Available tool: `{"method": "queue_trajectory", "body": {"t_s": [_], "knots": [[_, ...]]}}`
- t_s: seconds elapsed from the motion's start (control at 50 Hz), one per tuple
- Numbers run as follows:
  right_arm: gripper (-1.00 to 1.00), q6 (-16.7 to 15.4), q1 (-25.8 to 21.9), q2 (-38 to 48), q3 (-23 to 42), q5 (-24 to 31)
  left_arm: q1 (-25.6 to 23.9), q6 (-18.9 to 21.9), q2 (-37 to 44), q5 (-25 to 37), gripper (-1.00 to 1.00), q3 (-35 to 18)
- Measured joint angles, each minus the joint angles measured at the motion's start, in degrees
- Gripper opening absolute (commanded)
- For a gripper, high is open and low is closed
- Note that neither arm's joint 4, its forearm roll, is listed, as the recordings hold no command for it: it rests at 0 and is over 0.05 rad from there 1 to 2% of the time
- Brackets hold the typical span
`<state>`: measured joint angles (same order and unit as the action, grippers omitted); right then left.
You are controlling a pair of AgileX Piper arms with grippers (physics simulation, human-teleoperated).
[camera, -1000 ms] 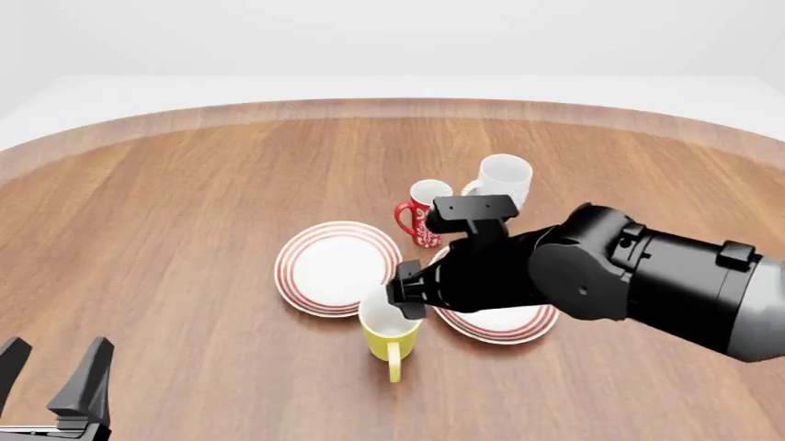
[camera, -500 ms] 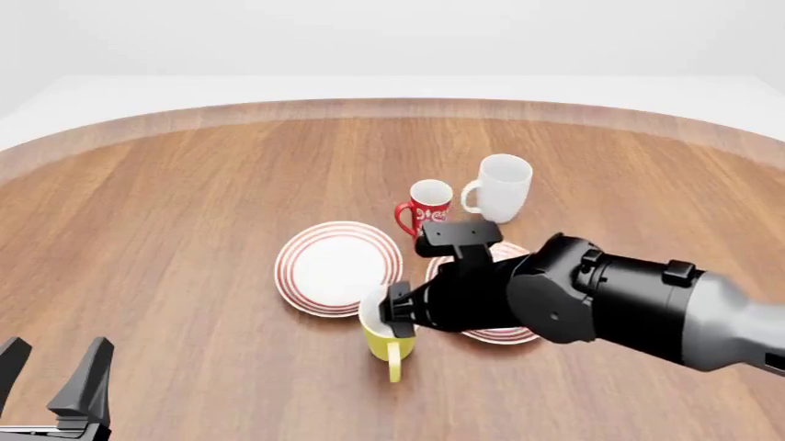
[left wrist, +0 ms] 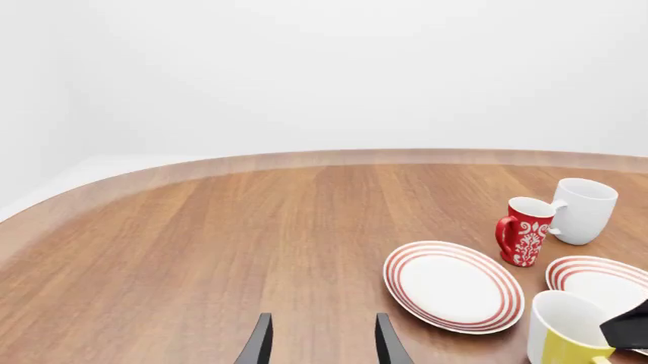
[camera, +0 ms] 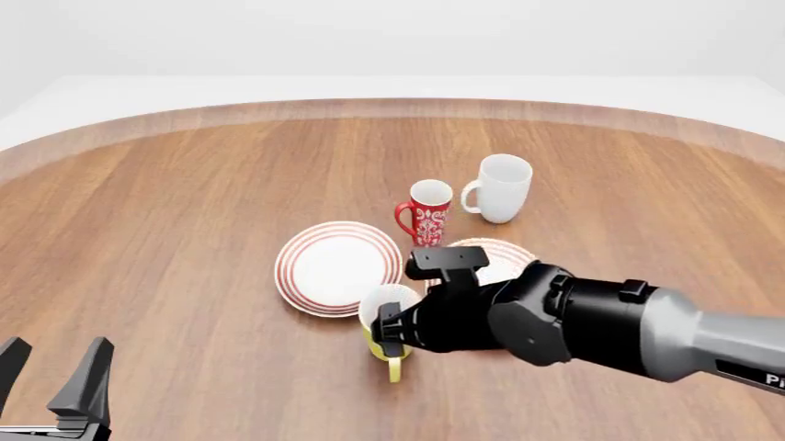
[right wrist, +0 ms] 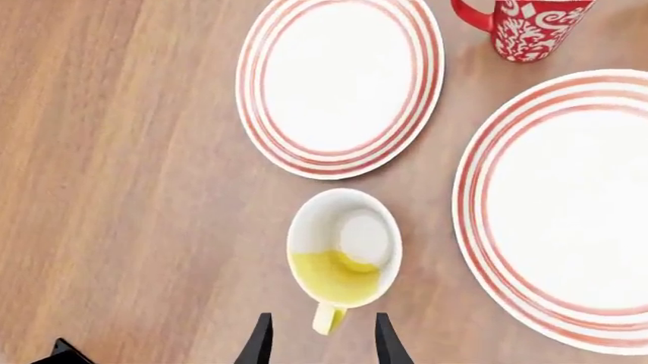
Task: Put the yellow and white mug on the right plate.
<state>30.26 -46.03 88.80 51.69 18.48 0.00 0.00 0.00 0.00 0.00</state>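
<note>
The yellow and white mug (camera: 388, 323) is standing upright on the wooden table (camera: 172, 230), just off the 5 o'clock edge of the left plate (camera: 337, 266) and at about 8 o'clock from the right plate (camera: 506, 253), apart from both rims. The front view is hiding most of that right plate and part of the mug behind the right arm; the right wrist view is showing what it conceals: the mug's white interior (right wrist: 344, 244), its yellow handle (right wrist: 326, 318) pointing toward the camera, the left plate (right wrist: 339, 80) and a wide arc of the right plate (right wrist: 567, 205) lying bare. In that view the right gripper (right wrist: 317, 337) is hanging over the handle with its two fingers parted and nothing between them. The left wrist view is giving the low side angle, showing the mug (left wrist: 562, 334), both plates (left wrist: 453, 286) (left wrist: 602, 282), the red patterned mug (left wrist: 524, 230) and the white mug (left wrist: 582, 210) at 12 o'clock of the plates. The left gripper (camera: 51, 377) is sitting at the 7 o'clock corner of the front view, fingers spread and empty, well apart from the crockery. Open wood is stretching from 8 to 11 o'clock of the plates toward the table's curved edge (camera: 147, 124).
</note>
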Motion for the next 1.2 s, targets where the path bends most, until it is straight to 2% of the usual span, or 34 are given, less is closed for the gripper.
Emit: {"method": "queue_trajectory", "body": {"t_s": [1.2], "knots": [[1.0,5.69,-2.69,5.88,-7.67,-12.65,0.0,0.0,0.0,0.0,1.0,0.0]]}}
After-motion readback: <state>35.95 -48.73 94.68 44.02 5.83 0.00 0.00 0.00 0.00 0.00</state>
